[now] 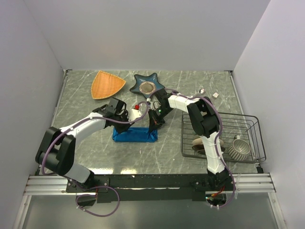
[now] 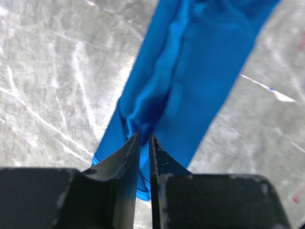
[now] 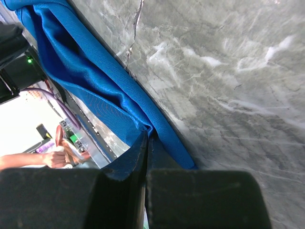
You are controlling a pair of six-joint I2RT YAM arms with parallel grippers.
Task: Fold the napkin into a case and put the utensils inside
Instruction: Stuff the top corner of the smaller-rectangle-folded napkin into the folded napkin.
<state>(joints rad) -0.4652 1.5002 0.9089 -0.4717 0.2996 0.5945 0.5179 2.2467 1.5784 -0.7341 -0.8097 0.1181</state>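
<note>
1. The napkin (image 1: 136,135) lay on the bench (image 1: 95,157) as a narrow blue strip, on the near side of the star-shaped dish (image 1: 147,85), toward the arm bases.
2. The left hand (image 2: 144,140) was at the strip's left end. Its fingers (image 2: 125,160) were almost together and empty, just above the cloth.
3. The right hand (image 3: 147,138) was at the strip's right end, more directly below the star-shaped dish. Its fingers (image 3: 135,160) were fully closed on the thin cloth edge.
4. The utensils (image 1: 202,90) lay on the bench to the right of the star-shaped dish, well apart from the napkin. Which was the spoon and which the fork was too small to tell.
5. Judged stage: the cloth was part-folded and not yet a finished case, with nothing loaded into it.
6. Doing the step well:
   - Both hands should travel together at equal height, so the strip stays taut and square.
   - The lifted edge should land exactly on the opposite edge.
   - The shiny cloth looks slippery, so a grip on one layer only would let the fold skew.
   - Each hand should let go only once the fold lies flat.
   - One end should stay open for the utensils.
</note>
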